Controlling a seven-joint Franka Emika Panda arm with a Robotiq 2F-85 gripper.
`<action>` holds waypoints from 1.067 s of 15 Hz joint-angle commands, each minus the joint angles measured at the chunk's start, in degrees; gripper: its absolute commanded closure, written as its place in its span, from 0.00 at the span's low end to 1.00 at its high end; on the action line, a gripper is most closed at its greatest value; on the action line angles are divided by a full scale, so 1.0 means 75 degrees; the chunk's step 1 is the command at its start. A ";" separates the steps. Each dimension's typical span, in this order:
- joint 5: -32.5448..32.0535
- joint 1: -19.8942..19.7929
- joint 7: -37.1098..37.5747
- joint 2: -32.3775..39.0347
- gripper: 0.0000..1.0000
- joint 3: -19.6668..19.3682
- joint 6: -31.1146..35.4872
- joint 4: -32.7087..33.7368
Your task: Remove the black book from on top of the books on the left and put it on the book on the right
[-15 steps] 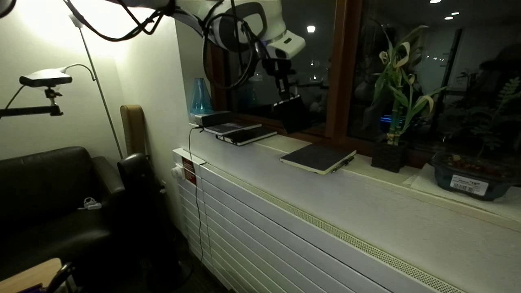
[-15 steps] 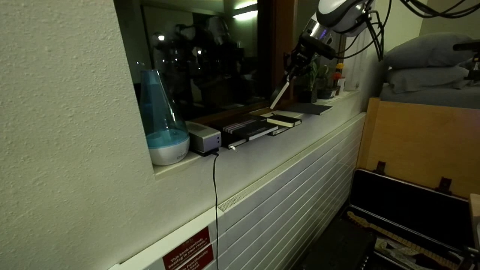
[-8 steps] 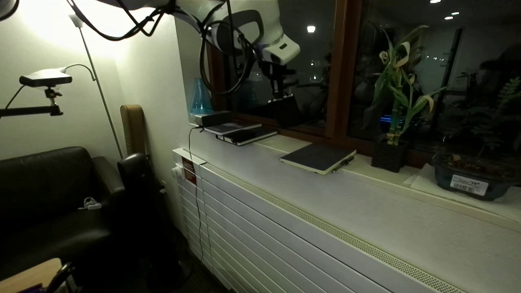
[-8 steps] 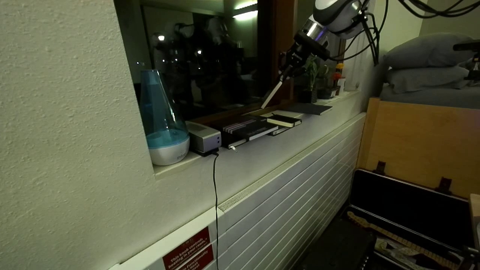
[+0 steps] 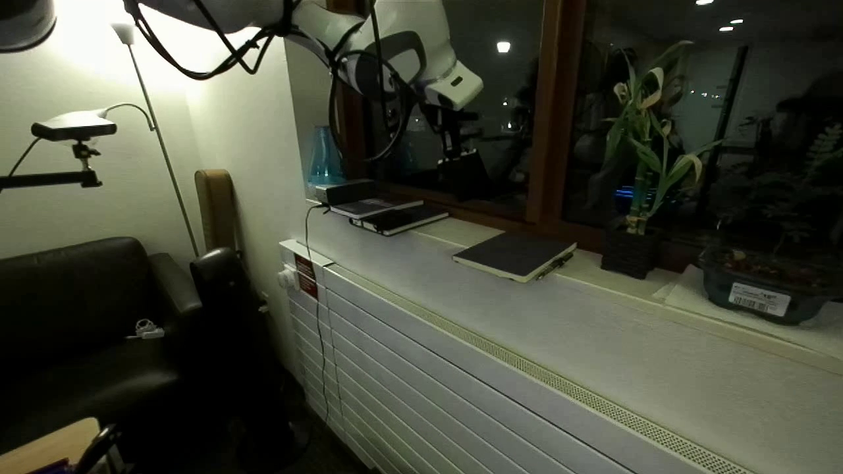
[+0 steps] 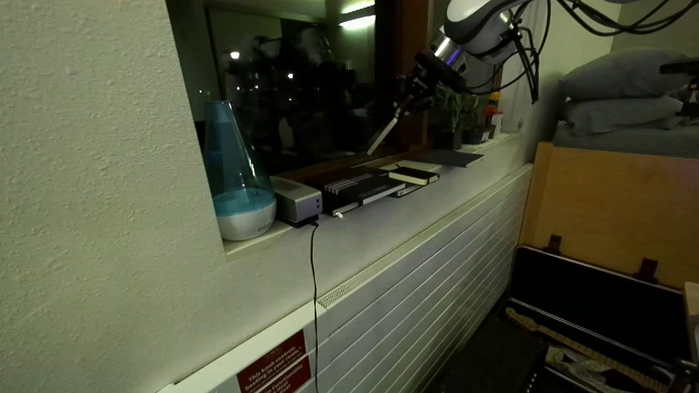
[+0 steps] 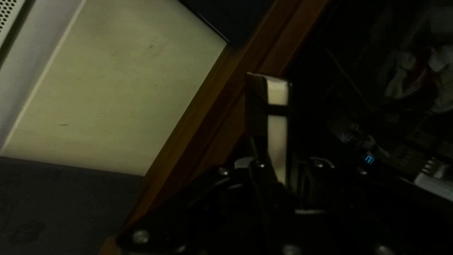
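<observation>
My gripper (image 5: 453, 148) is shut on a black book (image 5: 466, 176) with cream pages, above the sill near the window. In an exterior view the held book (image 6: 384, 132) hangs tilted from the gripper (image 6: 403, 106). In the wrist view its page edge (image 7: 277, 136) stands between the fingers (image 7: 276, 161), crossed by a dark band. On the left lie black books (image 5: 400, 219), with a grey-edged one (image 5: 375, 208) beside them. A small black notebook (image 6: 413, 175) rests on a book there. The dark book on the right (image 5: 517, 255) lies flat, apart from the held book.
A pen (image 5: 555, 265) lies beside the right book. A plant in a dark pot (image 5: 630, 253) and a planter (image 5: 757, 296) stand further along. A grey box (image 6: 297, 199) and blue humidifier (image 6: 244, 202) stand at the opposite end. The window frame (image 5: 540, 131) is close behind.
My gripper and the held book have moved along the sill toward the humidifier end. The book still hangs tilted. The books on the sill have not moved.
</observation>
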 commanded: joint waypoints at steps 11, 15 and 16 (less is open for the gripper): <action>-0.0201 -0.0148 0.2472 0.0080 0.96 -0.0453 -0.0128 0.0481; -0.0364 -0.0251 0.3025 0.0036 0.96 -0.0696 -0.0190 0.0420; -0.0422 -0.0258 0.3089 0.0035 0.96 -0.0730 -0.0147 0.0384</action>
